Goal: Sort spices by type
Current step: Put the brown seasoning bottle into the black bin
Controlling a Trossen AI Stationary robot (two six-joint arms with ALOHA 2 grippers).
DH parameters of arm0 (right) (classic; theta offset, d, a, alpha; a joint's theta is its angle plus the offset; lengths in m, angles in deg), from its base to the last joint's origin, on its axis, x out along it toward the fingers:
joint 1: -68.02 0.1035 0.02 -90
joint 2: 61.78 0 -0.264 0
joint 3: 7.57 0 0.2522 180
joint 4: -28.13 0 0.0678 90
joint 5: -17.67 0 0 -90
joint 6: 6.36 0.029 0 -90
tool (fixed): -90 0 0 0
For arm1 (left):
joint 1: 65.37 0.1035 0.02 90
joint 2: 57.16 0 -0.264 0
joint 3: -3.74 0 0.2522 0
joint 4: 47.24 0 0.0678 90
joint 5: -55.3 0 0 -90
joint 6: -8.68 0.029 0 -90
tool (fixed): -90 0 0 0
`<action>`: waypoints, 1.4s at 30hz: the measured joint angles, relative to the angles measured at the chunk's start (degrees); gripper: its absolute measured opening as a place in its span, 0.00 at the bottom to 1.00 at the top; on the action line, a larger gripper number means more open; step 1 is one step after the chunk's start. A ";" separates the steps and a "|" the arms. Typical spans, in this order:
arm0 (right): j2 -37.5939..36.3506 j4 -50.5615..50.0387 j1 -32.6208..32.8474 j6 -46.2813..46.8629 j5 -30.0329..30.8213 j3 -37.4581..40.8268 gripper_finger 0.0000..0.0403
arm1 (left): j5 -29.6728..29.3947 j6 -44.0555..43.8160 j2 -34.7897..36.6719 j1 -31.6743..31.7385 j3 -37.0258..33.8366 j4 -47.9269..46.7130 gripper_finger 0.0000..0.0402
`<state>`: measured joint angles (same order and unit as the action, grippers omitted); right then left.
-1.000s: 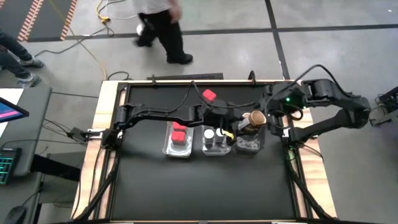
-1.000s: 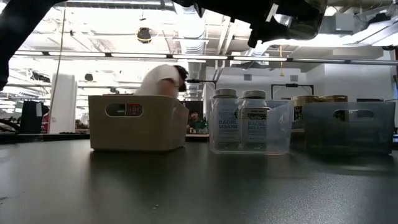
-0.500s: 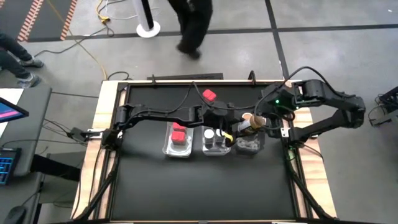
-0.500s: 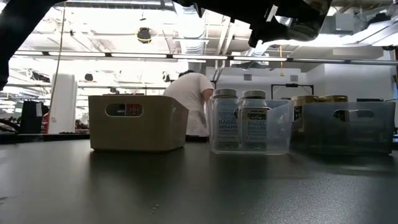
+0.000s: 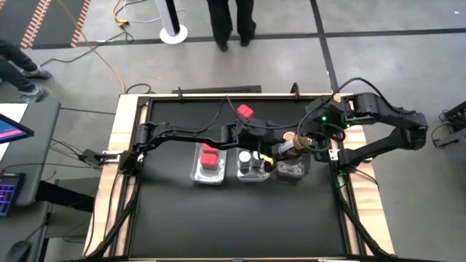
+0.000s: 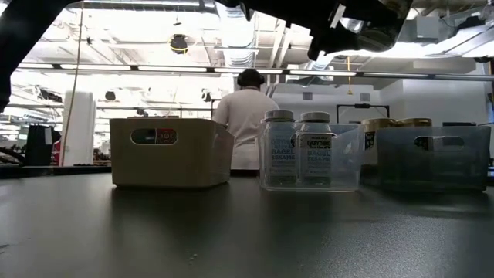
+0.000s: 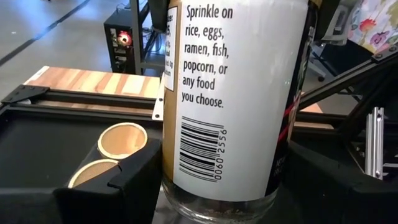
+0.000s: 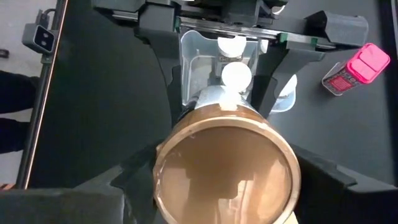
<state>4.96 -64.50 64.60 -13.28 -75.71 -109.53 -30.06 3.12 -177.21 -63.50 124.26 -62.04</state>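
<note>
Left gripper (image 7: pixel 217 186) | grasping tan-lidded jar (image 7: pixel 236 93) | right gripper (image 8: pixel 227 180) | parted around its lid, contact unclear

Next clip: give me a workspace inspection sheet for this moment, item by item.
Surface: black table mat bearing three trays in a row.
Job's things: red boxes in the left tray, white-lidded jars in the middle one, tan-lidded jars in the right one. One loose red box lies behind the row. One more tan-lidded jar is held up near the right tray.
Clutter: nothing seen.
End effectors: the left end effector is shut on the held jar. The right end effector is around its lid, grip unclear.
Cables: a yellow cable on the floor.
Surroundings: a person standing beyond the table.
</note>
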 joint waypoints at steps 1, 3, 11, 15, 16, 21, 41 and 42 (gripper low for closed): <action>0.00 0.00 0.00 0.09 0.00 0.00 0.75 | -0.01 -0.22 0.00 0.00 0.00 -0.28 0.70; 0.00 0.02 0.00 0.51 0.00 0.04 0.75 | 0.01 -0.34 0.00 0.00 0.00 -0.60 0.70; 0.04 0.00 0.00 0.66 -0.03 0.04 0.75 | -0.39 -0.17 0.00 -0.02 0.00 -0.98 0.70; 0.04 -0.13 0.00 0.90 0.06 0.07 0.75 | -0.72 -0.51 0.00 0.02 0.00 -1.55 0.78; 0.04 -0.44 0.00 0.92 0.09 0.07 0.75 | -0.73 -0.50 0.00 0.02 0.00 -1.71 0.80; -0.64 -3.79 -0.55 1.20 0.94 0.07 0.75 | -0.51 0.09 0.02 0.31 0.00 -3.33 0.87; -4.31 -10.94 -2.11 16.87 6.05 2.36 0.75 | -0.69 -0.03 23.59 2.73 -30.26 5.38 0.88; -3.71 -11.08 -1.40 17.66 6.47 2.45 0.75 | -0.68 -0.59 26.51 2.88 -35.06 8.57 0.88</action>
<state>1.26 -75.58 63.21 4.37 -69.24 -107.09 -30.73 2.52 -150.70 -60.63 89.20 -53.47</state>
